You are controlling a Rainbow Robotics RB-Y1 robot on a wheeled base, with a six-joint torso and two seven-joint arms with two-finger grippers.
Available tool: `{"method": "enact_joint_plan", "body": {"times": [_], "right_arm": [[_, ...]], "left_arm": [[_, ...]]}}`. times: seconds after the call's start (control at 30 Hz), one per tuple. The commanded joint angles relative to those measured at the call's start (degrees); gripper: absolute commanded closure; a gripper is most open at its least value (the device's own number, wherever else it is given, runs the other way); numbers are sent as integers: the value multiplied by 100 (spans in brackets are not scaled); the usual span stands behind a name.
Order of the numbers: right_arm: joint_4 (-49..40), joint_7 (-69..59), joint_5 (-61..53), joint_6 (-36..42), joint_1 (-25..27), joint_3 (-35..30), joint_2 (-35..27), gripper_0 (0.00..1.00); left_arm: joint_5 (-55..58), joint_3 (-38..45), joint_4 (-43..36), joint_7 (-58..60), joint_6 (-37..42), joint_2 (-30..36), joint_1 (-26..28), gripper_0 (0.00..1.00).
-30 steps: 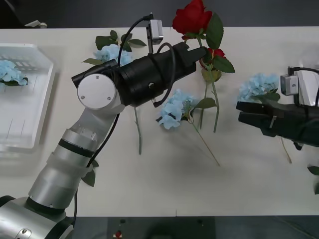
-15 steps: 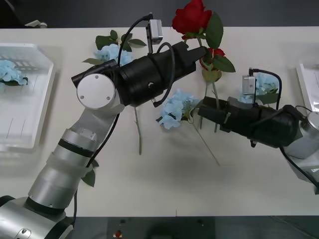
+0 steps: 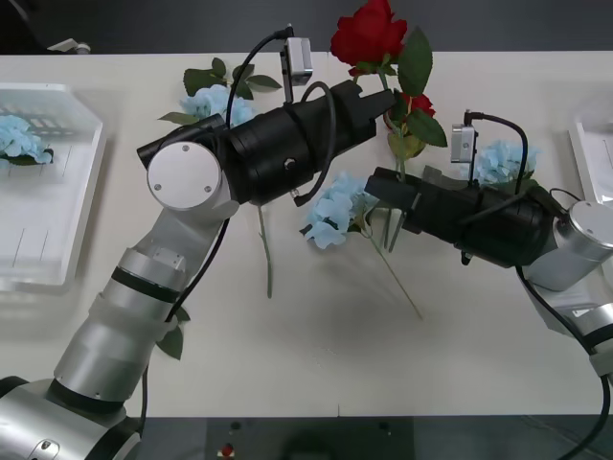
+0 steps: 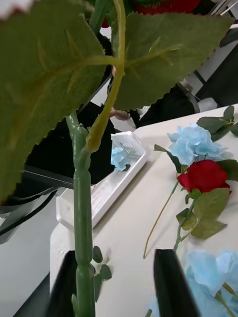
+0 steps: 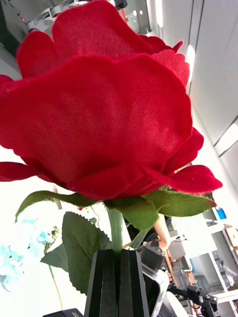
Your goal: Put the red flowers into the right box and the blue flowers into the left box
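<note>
The left gripper is clamped on the thin green stem of a deep red fabric rose at top centre, while the right gripper, fingers spread, straddles that stem just below.

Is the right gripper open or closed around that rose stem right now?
Open. The right gripper has its black fingers spread apart, with the rose stem beside one finger, not pinched.

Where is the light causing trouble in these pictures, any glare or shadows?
Front view: even light, faint shadow under the left tray. Left wrist view: table glares white behind the rose in the left claw. Right wrist view: leaves near the open right claw look backlit.
</note>
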Motion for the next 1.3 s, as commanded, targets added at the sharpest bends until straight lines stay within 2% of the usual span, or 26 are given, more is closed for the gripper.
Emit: {"method": "enact_joint_plan", "body": {"times": [0.03, 0.33, 0.37, 0.4, 0.43, 0.47, 0.5, 0.53, 0.63, 0.8, 0.87, 1.03, 1.17, 1.3], "right_arm": [[-153, 74, -1, -25, -80, 6, 8, 100], [-144, 74, -10, -131, -133, 6, 16, 100], [-144, 74, -10, -148, -133, 6, 8, 100], [-144, 74, -10, -157, -133, 6, 8, 100], [-144, 74, -27, -175, -142, 6, 8, 100], [-144, 74, -36, -184, -142, 6, -1, 100], [-153, 74, -27, -184, -142, 6, -10, 100], [-144, 74, -36, -201, -142, 6, -10, 100], [-144, 74, -54, -228, -150, 6, -71, 100], [-144, 74, -54, -324, -238, 14, -555, 100], [-144, 8, -45, -403, -282, 102, -1091, 100], [-153, -1091, -63, -887, -396, 507, -2612, 100], [-127, -2348, -80, -1440, -423, 920, -3974, 100], [242, -3060, 104, -1660, -423, 1298, -4923, 100]], "left_arm": [[70, -29, -131, 115, -49, 131, -143, 100], [87, -37, -131, 115, -49, 193, -125, 99], [87, -29, -131, 115, -49, 245, -116, 89], [105, -29, -131, 115, -58, 298, -116, 65], [123, -29, -131, 115, -58, 395, -99, 35], [167, -29, -122, 115, -49, 500, -72, 10], [210, -29, -122, 106, -49, 544, -55, 3], [307, -37, -131, 106, -49, 650, -20, 0], [536, -29, -140, 53, 180, 1072, 42, 0], [1089, 15, -140, -35, 751, 2074, 174, 0], [1142, 138, -140, -79, 1041, 2531, 253, 0], [852, 481, 62, -88, 1700, 3146, 270, 0], [-71, 903, 467, -149, 2175, 3216, 262, 0], [-1257, 964, 572, -88, 2025, 3190, 244, 0]]}}
